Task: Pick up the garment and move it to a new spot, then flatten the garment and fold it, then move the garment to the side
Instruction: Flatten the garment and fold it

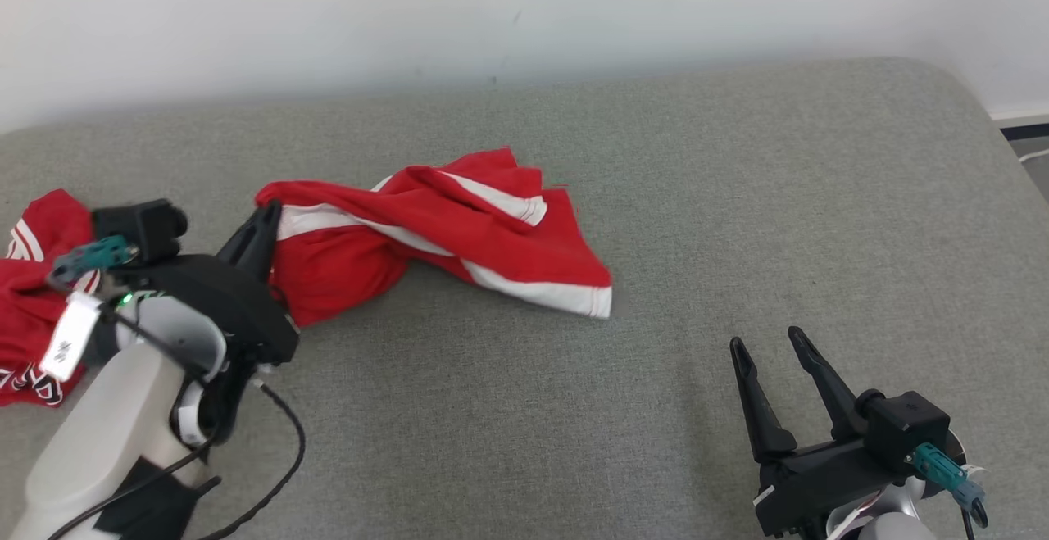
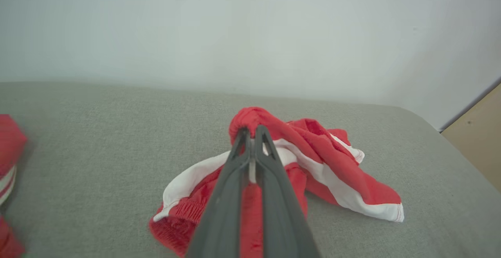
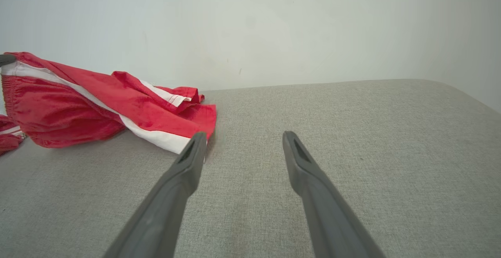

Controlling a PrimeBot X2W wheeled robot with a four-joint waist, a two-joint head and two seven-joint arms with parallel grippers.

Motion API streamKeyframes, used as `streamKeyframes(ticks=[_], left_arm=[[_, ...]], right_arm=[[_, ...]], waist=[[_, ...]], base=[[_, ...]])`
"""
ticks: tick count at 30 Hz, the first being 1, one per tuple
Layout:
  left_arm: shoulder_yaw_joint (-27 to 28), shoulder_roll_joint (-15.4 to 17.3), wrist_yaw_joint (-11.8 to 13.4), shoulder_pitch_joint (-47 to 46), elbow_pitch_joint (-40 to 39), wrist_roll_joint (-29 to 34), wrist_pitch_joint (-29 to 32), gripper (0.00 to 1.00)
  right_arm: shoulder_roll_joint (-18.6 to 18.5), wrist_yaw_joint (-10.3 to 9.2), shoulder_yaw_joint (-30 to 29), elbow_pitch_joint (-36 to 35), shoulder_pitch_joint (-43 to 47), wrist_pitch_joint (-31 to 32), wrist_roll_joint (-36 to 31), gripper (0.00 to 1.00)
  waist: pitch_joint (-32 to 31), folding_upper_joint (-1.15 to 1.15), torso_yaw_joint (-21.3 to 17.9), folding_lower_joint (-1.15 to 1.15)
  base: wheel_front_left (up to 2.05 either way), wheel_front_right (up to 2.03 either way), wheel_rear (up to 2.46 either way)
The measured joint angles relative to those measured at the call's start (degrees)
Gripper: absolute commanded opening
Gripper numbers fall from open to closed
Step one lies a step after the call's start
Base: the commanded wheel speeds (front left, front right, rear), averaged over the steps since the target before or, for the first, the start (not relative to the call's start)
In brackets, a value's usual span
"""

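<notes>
Head view: the red garment (image 1: 459, 229), with white stripes, lies bunched and twisted on the grey cushion (image 1: 737, 196), left of centre. The left gripper (image 1: 269, 214) sits at the garment's 9 o'clock end, jaws together and clamped on its edge there. A second red cloth (image 1: 33, 294) lies at the frame's 9 o'clock edge, behind the left wrist. The right gripper (image 1: 768, 339) hovers at 4 o'clock, jaws apart and holding nothing, well clear of the garment's white hem.

Left wrist view: the left gripper (image 2: 252, 130) pinches a red fold of the garment (image 2: 332, 172) between its tips; the rest of the cloth spills toward 4 o'clock and 7 o'clock on the cushion (image 2: 98, 132). The other red cloth (image 2: 9, 140) shows at 9 o'clock.

Right wrist view: the right gripper (image 3: 244, 134) has its jaws spread wide over bare cushion (image 3: 352, 132). The garment (image 3: 98, 97) lies at 10 o'clock, its white-edged corner just beside the left finger's tip.
</notes>
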Motion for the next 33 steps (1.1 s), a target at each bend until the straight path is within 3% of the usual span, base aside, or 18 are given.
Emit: streamKeyframes(ticks=[9,10,11,24,33], left_arm=[[-0.2,4.0,4.0,6.2,-4.8,0.1,2.9,0.0],[-0.5,4.0,4.5,6.8,-4.8,0.4,2.9,0.41],[-0.6,4.1,5.0,7.2,-4.7,0.7,2.9,1.0],[1.8,4.3,7.0,12.0,-0.8,-0.8,-2.2,1.0],[4.9,3.0,5.8,15.6,-6.5,-1.1,-13.9,1.0]], right_arm=[[0.0,0.0,0.0,0.1,0.1,-0.2,0.1,1.0],[0.0,0.0,0.0,0.2,0.1,-0.2,0.2,1.0],[0.0,0.0,0.1,0.2,0.1,-0.2,0.3,1.0],[0.0,0.0,0.3,0.8,0.5,0.0,0.3,1.0],[0.0,0.0,-0.1,0.3,1.5,0.9,-0.2,1.0]], waist=[[-0.5,0.0,0.8,0.0],[-0.5,0.0,0.8,0.0],[-0.6,0.0,0.9,0.0],[-2.1,0.0,1.2,0.0],[-3.5,0.0,2.3,0.0]], base=[[0.0,0.0,0.0],[0.0,0.0,0.0],[0.0,0.0,0.0],[0.0,0.0,0.0],[0.0,0.0,0.0]])
